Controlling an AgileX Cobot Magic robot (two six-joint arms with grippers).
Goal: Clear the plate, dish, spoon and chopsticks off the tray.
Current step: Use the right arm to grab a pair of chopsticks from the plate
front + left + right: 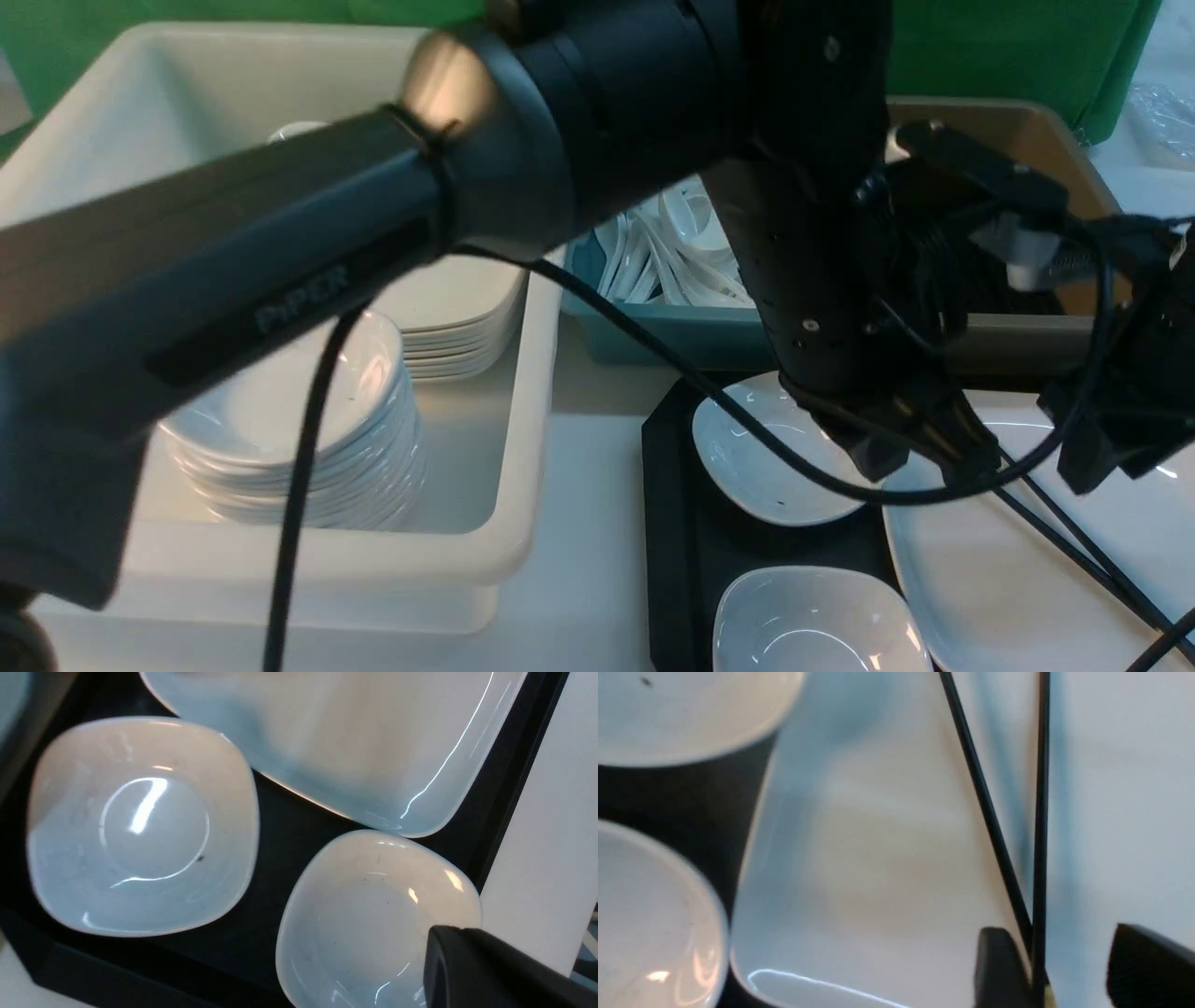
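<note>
Left side: white tub (534,392) holding a stack of small dishes (308,439), with a plate stack (457,317) behind it. Far centre: teal bin (653,327) full of white spoons (672,252). Brown bin (1018,341) is far right.

The left arm (280,261) fills most of the front view and blocks the middle of the tray (672,523); its cable hangs across the far dish (756,467). The near dish (812,625) and the plate (1008,588) are also on the tray, plate to the right of both dishes. The chopsticks (1074,546) lie on the plate, splaying apart away from the right gripper.

The left arm reaches over from the left and bends down, with the left gripper (910,448) well above the tray between the far dish and the plate. Only one finger (490,970) shows in the wrist view, so its jaw gap can't be read.

The right gripper (1057,933) is still above the plate with jaws wide apart, over the chopsticks' converging gold-band ends. Neither stick is against a finger (999,966); there is no grip.
</note>
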